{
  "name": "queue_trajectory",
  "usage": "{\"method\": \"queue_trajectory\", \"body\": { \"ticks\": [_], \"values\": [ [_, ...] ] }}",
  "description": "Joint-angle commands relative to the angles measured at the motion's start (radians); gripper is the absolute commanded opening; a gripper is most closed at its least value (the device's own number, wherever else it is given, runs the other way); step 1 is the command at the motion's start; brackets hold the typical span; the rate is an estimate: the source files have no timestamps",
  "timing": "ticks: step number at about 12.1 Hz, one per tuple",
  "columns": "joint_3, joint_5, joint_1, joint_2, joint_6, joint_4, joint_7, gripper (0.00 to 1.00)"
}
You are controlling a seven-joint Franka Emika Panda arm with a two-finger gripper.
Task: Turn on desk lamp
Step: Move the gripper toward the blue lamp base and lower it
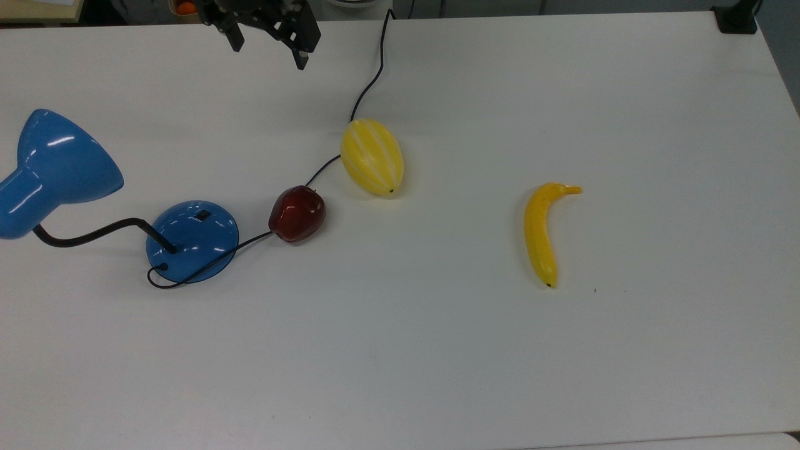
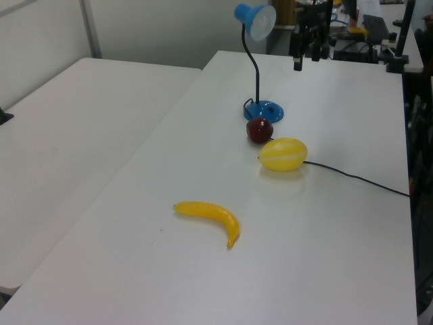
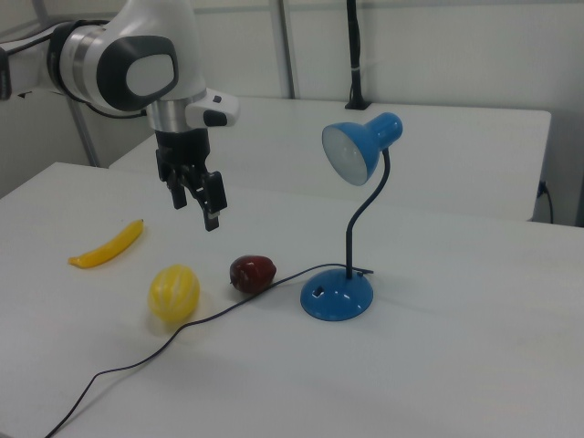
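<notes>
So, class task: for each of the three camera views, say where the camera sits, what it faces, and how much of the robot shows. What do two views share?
Top view: high above the white table, looking down; the open gripper shows at the top edge.
Left view: past the banana end, looking along the table to the desk lamp and gripper.
Right view: low at the opposite end, lamp nearest; arm and gripper show.
Shared: lamp, apple, melon, banana.

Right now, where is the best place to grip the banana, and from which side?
Take the banana at its thick middle, coming from above, fingers across its width. It lies flat on the table, with open space on both long sides.
</notes>
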Motion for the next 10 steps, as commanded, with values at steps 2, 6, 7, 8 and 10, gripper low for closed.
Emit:
{"method": "queue_trajectory", "body": {
  "ticks": [2, 6, 7, 8, 10],
  "values": [
    [-0.003, -0.003, 0.012, -0.017, 0.093, -0.036, 0.037, 1.0],
    [-0.023, -0.042, 0.002, -0.011, 0.21, -0.088, 0.026, 0.68],
    [-0.029, -0.046, 0.0, -0.008, 0.286, -0.117, 0.026, 0.44],
    [-0.035, -0.046, -0.006, 0.015, 0.369, -0.129, 0.026, 0.25],
    [-0.049, -0.046, -0.015, 0.066, 0.481, -0.126, 0.026, 0.08]
  ]
}}
